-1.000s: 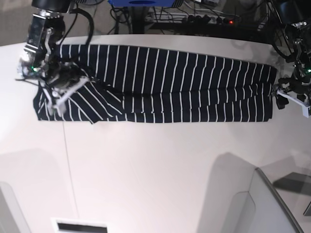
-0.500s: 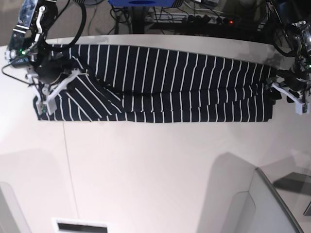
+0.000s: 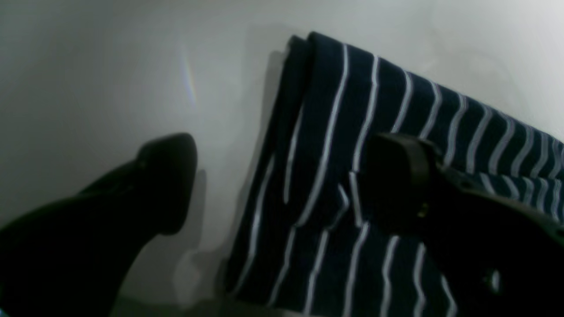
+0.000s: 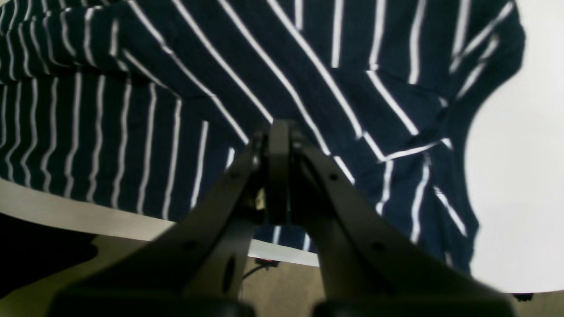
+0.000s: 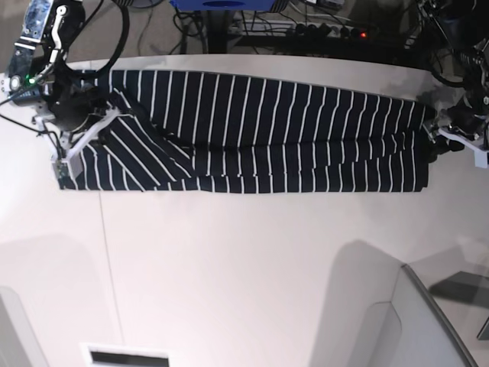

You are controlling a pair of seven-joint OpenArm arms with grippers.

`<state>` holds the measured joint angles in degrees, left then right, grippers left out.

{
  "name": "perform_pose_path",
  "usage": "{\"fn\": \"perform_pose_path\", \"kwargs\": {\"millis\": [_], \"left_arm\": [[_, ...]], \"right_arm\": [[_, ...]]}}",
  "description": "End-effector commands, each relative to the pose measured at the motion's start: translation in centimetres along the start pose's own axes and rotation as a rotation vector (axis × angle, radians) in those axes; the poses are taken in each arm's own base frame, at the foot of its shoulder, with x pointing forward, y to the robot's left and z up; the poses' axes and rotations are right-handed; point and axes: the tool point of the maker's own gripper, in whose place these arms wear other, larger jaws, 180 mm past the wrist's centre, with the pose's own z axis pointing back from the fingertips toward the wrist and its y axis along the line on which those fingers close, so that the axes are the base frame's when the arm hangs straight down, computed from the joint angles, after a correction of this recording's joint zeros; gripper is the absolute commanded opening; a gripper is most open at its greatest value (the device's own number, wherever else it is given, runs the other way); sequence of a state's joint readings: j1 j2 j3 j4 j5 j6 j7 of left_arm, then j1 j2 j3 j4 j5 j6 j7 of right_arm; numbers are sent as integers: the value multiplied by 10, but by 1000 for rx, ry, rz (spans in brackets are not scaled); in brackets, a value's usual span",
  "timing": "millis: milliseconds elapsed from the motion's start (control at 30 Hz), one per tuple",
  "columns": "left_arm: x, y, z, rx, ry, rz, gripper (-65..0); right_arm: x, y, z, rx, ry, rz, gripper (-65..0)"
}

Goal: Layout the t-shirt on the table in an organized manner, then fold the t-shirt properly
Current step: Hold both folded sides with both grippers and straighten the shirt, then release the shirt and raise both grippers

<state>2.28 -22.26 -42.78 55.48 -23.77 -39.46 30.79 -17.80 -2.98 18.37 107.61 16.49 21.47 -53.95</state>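
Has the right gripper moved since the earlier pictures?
Yes. The right gripper went up the base view, toward the table's far edge, and slightly left over the t-shirt.

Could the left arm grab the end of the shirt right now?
Probably yes. The left gripper is open, one finger over the t-shirt end, the other over bare table; nothing blocks it.

Power strip (image 5: 328, 30) and cables (image 5: 195, 23) behind
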Motion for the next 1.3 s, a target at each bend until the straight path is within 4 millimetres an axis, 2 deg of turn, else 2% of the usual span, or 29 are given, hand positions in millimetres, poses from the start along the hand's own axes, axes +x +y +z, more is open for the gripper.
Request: {"fn": "perform_pose_path", "kwargs": {"millis": [0,167,300,467,533,567,633,733,767,900,1000,1133,1200,1267], "left_arm": [[23,3,1,1,-53,-22,-72],[11,3,-17,16,20,-22,-72],[-14,-5,-29,8,65,-6,-72],[-55,-29,-43,-52,163,-61,-72],[-63,-34,-44,-68,179,-52,-81],[-64,-34,-44,-71,177,-46,-114],[-63,-35,-44,-71,176,-45,-248],[-65,-36,-45,-69,177,-38,-564],[-63,-31,-45,-45,172,-31,-650],[-49,-13,-45,42,151,-23,-650],[-13,-8,-40,59,81,-86,-650],[47,13,-19,155,-26,-190,-650],[65,23,-4,202,-54,-253,-650],[81,22,9,233,-92,-308,-650]], "right_arm": [[12,0,3,4,-43,7,-650],[10,0,3,4,-40,6,-650],[6,1,3,4,-31,4,-650],[5,1,3,4,-30,3,-650],[5,1,3,5,-30,2,-650],[5,2,3,6,-30,1,-650],[5,2,3,6,-29,1,-650],[4,1,4,4,-29,-1,-650],[4,1,4,4,-29,-1,-650],[4,0,4,3,-29,-2,-650],[4,1,3,5,-29,0,-650],[4,1,3,5,-29,0,-650],[4,1,3,5,-29,0,-650],[4,1,3,5,-29,0,-650]]}}
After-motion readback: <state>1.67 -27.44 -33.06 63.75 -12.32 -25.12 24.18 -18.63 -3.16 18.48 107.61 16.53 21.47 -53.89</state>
